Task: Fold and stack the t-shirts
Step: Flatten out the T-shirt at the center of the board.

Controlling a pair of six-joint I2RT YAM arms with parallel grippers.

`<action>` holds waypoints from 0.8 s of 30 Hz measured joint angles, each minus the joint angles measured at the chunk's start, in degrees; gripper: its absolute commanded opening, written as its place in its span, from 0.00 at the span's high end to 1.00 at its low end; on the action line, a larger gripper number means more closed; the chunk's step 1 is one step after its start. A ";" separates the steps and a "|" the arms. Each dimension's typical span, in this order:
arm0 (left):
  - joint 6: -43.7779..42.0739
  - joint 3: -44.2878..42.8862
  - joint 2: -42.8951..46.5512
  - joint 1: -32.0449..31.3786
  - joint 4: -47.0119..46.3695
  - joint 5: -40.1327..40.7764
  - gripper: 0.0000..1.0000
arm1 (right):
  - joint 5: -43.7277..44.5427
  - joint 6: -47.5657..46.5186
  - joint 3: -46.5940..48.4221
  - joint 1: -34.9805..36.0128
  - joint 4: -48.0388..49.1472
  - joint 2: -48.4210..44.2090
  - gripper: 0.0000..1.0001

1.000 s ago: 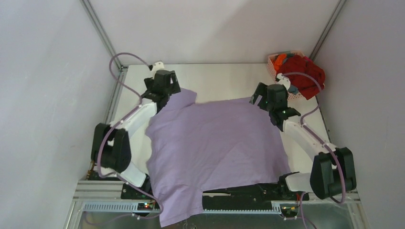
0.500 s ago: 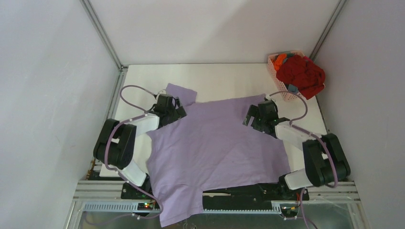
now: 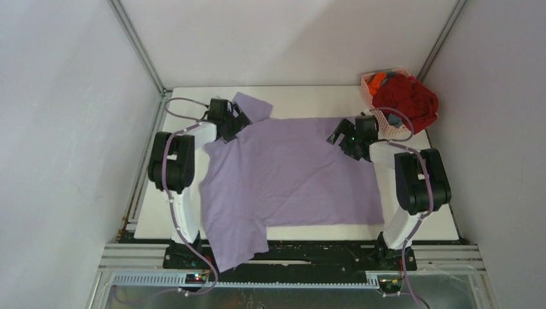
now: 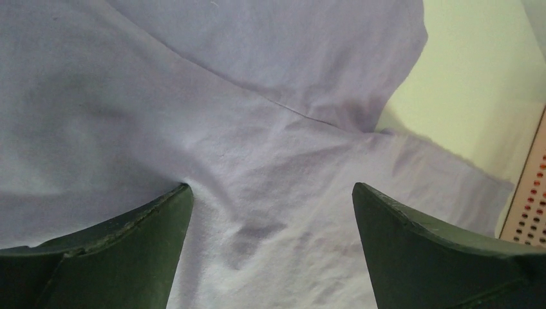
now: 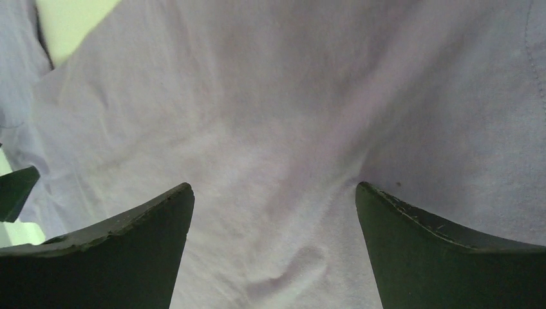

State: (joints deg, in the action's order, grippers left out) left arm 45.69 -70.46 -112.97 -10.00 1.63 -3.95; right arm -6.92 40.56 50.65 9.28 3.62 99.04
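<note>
Spreading step, by my reading: the lavender shirt [image 3: 290,174] lies open across the middle of the table [image 3: 309,96], and no fold is in it yet. One sleeve [image 3: 252,106] points at the far left corner. The other sleeve [image 3: 238,248] hangs over the near edge on the left.

My left pincer [image 3: 230,123] sits low on the cloth at the far left, just beside that far sleeve. My right pincer [image 3: 351,137] sits on the shirt's far right corner. Both wrist views show my fingers spread wide, lavender cloth lying loose between them, nothing pinched.

Both arms are reached out toward the far edge, elbows raised, wrists tipped down at the cloth.

Over in the far right corner the basket [image 3: 369,90] holds a red shirt [image 3: 405,96] heaped on top, with a bit of orange shirt [image 3: 377,80] showing.

Next, I reckon, comes the first fold. That calls for both pincers to close on matching edges and lift evenly, or the cloth will skew. That dangling near sleeve probably needs pulling onto the table first.
</note>
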 measured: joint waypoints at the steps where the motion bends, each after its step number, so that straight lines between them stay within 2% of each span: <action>1: 0.00 -2.54 -1.62 0.28 1.31 -0.57 0.00 | -0.55 0.09 1.36 -0.33 0.15 1.31 0.00; 5: 0.48 -16.02 -10.12 1.44 5.68 -2.29 0.00 | -2.60 1.01 9.16 -1.68 0.37 7.89 0.01; 10: 0.94 -27.21 -16.85 2.95 9.81 -3.30 0.00 | -3.89 2.08 18.27 -2.89 0.35 15.06 0.00; 15: 0.70 -36.76 -21.94 4.13 14.34 -4.00 0.00 | -3.63 2.03 20.68 -3.76 -1.03 16.39 0.00; 20: -1.90 -37.81 -20.83 4.20 19.06 -2.12 0.00 | -0.74 -1.18 19.26 -3.19 -7.04 11.39 0.00; 22: -3.56 -33.66 -16.74 3.76 19.47 0.50 0.00 | 0.94 -2.32 15.65 -2.23 -8.61 4.61 0.00; 24: -5.05 -25.79 -8.85 2.89 19.67 3.54 0.00 | 2.95 -2.99 10.88 -0.81 -9.07 -4.11 0.00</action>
State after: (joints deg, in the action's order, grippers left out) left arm 40.64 -96.25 -121.82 -7.11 21.30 -0.40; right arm -3.97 37.56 61.54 8.47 -5.45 94.94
